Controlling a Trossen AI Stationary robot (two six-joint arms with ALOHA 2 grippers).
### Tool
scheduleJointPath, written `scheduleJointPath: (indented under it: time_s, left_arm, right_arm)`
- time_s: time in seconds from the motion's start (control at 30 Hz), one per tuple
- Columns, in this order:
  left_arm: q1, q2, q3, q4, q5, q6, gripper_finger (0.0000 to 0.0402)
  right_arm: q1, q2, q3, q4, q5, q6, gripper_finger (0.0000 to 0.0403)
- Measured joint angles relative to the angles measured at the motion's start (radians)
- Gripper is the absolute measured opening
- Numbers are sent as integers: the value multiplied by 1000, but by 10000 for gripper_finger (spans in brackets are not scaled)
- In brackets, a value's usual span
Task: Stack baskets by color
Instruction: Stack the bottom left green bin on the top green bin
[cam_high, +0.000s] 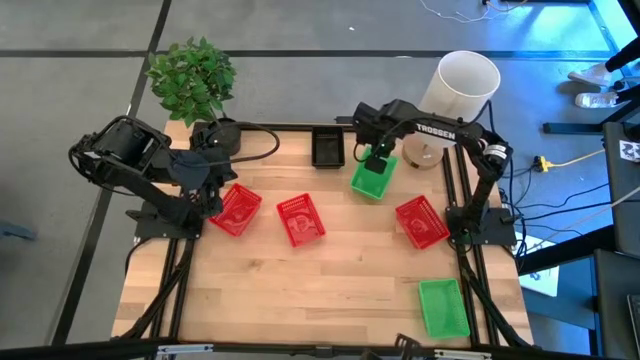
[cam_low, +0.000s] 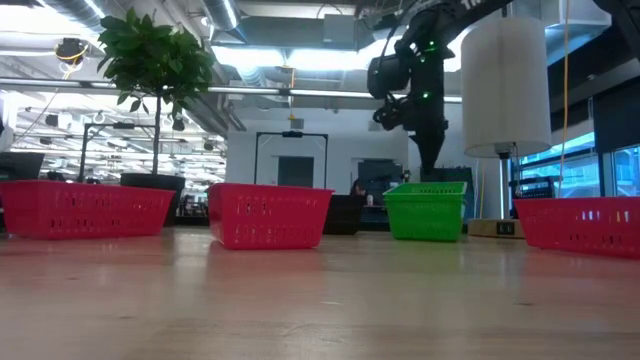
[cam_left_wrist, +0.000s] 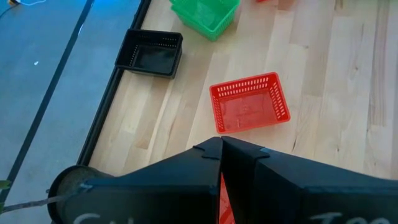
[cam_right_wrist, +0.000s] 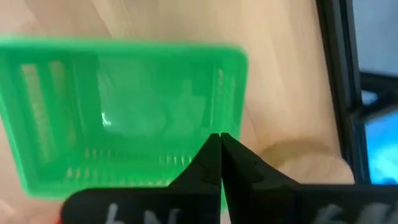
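Below the right gripper, fingers fully closed and empty: one green basket, sitting on the table just to the right-arm side of the black basket. Not gripped, the fingers above it probably so as to lift and carry it to its match, the second green basket, well away from the black basket at the table's near right corner. Closed too, and holding nothing clearly visible: the left gripper, poised high above a red basket on the left-arm side of the black basket; not pinching that rim. Counted in sight: three red, namely that one, another nearer than the black basket, and a third beyond the green below the right gripper; two green; one black, possibly several nested, impossible to tell. Nothing visibly stacked yet among red or green.
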Motion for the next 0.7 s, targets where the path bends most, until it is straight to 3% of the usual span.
scheduleJointPath:
  time_s: [0.33,0.7]
  left_arm:
    - [0,0,0,0,0,-1,0]
    - [0,0,0,0,0,0,0]
  right_arm:
    - [-8,77,0,63,-11,-52,0]
    - [4,44,61,-3,11,-26,0]
